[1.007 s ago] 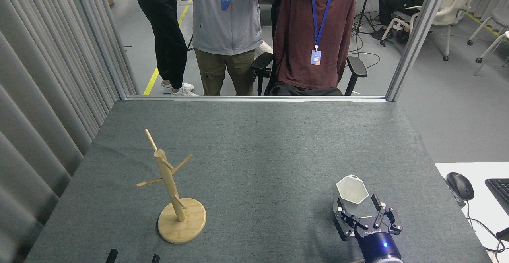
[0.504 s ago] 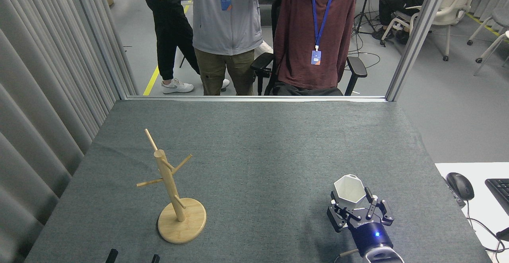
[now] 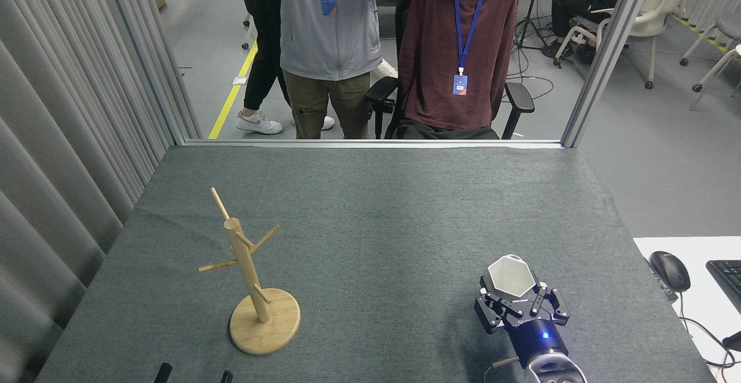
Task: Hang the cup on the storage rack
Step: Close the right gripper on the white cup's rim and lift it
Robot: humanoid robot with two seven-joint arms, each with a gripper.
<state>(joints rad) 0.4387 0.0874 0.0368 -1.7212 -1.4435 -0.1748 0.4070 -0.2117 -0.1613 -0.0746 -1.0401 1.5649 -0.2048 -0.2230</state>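
Where right claw reaches, cup empty

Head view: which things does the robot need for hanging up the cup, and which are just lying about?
For the job:
- white matte hexagonal cup
- light wooden mug tree rack
- right gripper, open at the cup

Just lying about:
- black computer mouse
- black keyboard
- white side desk

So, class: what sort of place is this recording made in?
Probably a robotics lab or test bay: a grey felt-covered table fenced by partition panels, people wearing lanyard badges watching, and a tripod behind.
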